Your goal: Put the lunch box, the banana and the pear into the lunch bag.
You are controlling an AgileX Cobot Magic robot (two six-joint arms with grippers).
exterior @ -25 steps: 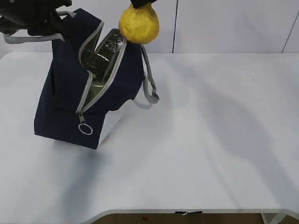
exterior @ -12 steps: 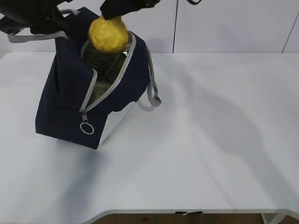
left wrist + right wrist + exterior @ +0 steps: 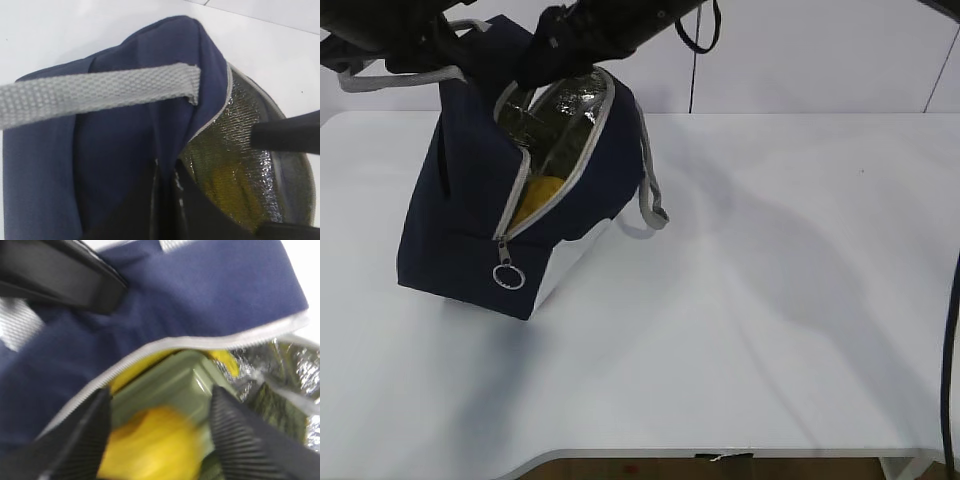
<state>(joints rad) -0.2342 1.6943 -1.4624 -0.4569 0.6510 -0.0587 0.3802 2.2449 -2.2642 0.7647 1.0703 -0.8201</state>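
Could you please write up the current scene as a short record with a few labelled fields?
Lunch bag: upright on the white table, zipper open, foil lining showing.
Pear: inside the bag, blurred, between the open fingers of the right gripper; not gripped.
Lunch box: sage-green lid visible inside the bag, under the pear.
Banana: a yellow piece shows beside the lid, inside the bag.
Left gripper: shut on the bag's fabric near the opening.
Grey handle: stretched across the left wrist view.
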